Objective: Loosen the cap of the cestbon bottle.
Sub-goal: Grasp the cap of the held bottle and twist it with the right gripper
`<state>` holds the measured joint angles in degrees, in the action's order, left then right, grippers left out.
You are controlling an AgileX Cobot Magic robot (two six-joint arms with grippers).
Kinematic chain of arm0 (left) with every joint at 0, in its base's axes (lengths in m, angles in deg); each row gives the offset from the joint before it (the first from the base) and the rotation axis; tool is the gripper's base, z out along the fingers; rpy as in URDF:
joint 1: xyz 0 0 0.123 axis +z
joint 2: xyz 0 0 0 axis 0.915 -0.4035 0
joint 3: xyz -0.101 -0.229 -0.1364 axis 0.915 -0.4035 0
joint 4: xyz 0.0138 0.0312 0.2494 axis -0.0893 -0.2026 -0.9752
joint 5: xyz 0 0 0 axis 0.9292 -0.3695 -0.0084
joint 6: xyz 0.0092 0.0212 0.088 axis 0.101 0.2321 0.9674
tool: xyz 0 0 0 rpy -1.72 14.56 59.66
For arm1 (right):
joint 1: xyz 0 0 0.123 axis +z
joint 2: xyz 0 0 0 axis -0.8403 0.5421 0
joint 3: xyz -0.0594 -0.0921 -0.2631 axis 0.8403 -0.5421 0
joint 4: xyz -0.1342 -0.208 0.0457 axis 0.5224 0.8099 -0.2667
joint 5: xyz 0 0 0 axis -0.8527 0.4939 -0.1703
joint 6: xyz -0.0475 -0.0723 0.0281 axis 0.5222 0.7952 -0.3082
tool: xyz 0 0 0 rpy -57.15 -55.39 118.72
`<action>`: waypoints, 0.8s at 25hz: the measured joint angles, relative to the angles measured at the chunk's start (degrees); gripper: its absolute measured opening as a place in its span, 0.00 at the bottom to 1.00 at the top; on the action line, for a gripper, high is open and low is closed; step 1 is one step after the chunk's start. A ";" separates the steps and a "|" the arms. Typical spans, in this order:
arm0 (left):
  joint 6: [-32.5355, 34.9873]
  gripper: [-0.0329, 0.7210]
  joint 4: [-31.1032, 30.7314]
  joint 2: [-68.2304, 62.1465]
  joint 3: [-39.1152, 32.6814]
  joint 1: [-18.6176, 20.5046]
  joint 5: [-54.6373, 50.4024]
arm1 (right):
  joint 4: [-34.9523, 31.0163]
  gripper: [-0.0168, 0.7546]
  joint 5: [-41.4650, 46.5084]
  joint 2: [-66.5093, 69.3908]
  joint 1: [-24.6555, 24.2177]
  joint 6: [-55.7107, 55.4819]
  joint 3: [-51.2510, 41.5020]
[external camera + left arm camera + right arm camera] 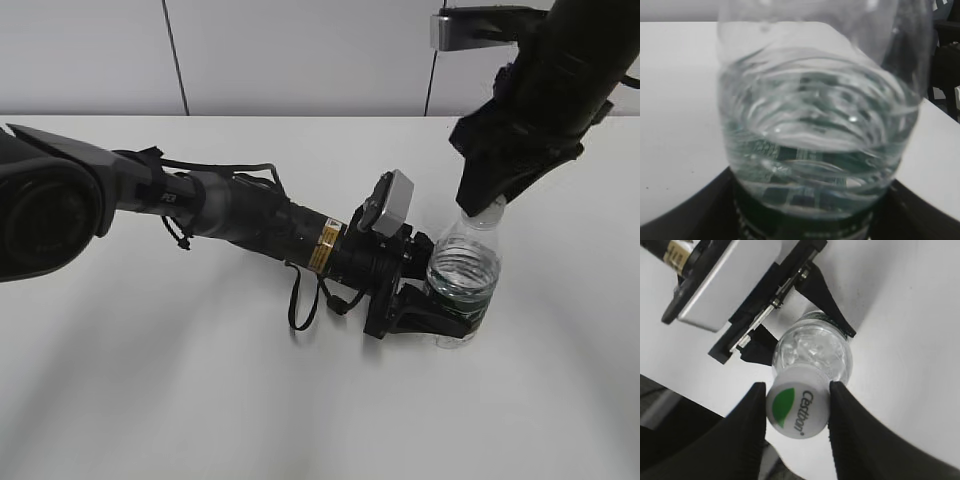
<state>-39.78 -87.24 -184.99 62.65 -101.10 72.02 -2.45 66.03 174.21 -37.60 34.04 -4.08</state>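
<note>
The cestbon bottle (463, 270) stands upright on the white table, clear and part full of water. My left gripper (440, 320) is shut on its lower body from the left. In the left wrist view the bottle (815, 125) fills the frame, with the dark jaws (810, 220) at either side of its base. My right gripper (485, 205) comes down from above onto the bottle's top. In the right wrist view its two black fingers (797, 387) press both sides of the white cap (797, 410), which has a green patch and "Cestbon" print. The bottle (815, 352) shows below the cap.
The white table (200, 400) spreads all round the bottle. The left arm lies low across the table from the left. Its grey camera box (390, 205) sits close beside the bottle. A pale wall stands behind.
</note>
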 joint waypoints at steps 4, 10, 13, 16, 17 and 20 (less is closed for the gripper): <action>0.12 0.71 0.00 0.00 0.00 -0.06 -0.05 | 0.36 0.40 0.12 -0.12 0.13 21.43 0.00; 0.23 0.71 -0.06 0.00 0.00 -0.06 -0.05 | -0.02 0.40 0.35 -0.24 0.18 33.99 0.05; 0.20 0.71 -0.12 0.00 0.00 -0.06 0.00 | -1.29 0.49 0.53 -0.24 0.18 31.81 0.05; 0.15 0.71 -0.12 0.00 0.00 -0.06 0.05 | -2.15 0.74 0.71 -0.44 0.18 25.82 -0.01; 0.15 0.71 -0.12 0.00 0.00 -0.06 0.05 | -2.31 0.81 0.77 -0.68 0.18 22.39 -0.01; 0.15 0.71 -0.12 0.00 0.00 -0.06 0.05 | -2.42 0.87 0.77 -2.12 0.18 10.26 -0.01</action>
<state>-39.63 -87.37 -184.99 62.65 -101.16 72.07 -4.88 66.79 172.10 -37.42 44.30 -4.09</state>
